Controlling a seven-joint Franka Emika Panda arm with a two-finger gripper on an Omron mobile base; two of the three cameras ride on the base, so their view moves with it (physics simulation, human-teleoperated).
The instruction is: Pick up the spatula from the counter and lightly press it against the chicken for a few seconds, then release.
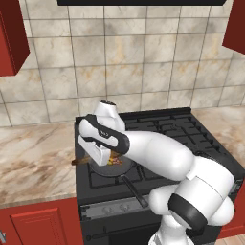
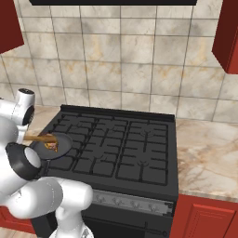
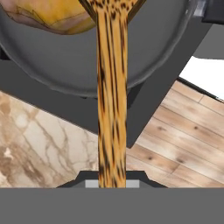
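A wooden spatula (image 3: 111, 109) runs straight up the hand view, its handle clamped in my gripper (image 3: 112, 181), which is shut on it. The blade reaches over the rim of a dark grey pan (image 3: 65, 65) and meets the golden chicken (image 3: 52, 15) at the top edge. In the left base view my gripper (image 1: 99, 155) hangs over the pan (image 1: 107, 168) at the stove's front-left burner. The spatula handle (image 1: 79, 161) sticks out to the left and the chicken (image 1: 115, 161) peeks from under the hand. From the right base view, the spatula (image 2: 39, 138) lies across the chicken (image 2: 51, 147) in the pan (image 2: 62, 145).
The pan's long handle (image 1: 135, 193) points toward the stove's front edge. The black stove (image 2: 121, 148) has bare grates to the right. Marble counter (image 1: 33, 158) lies left of the stove and more counter (image 2: 209, 153) to its right. Red cabinets hang above on both sides.
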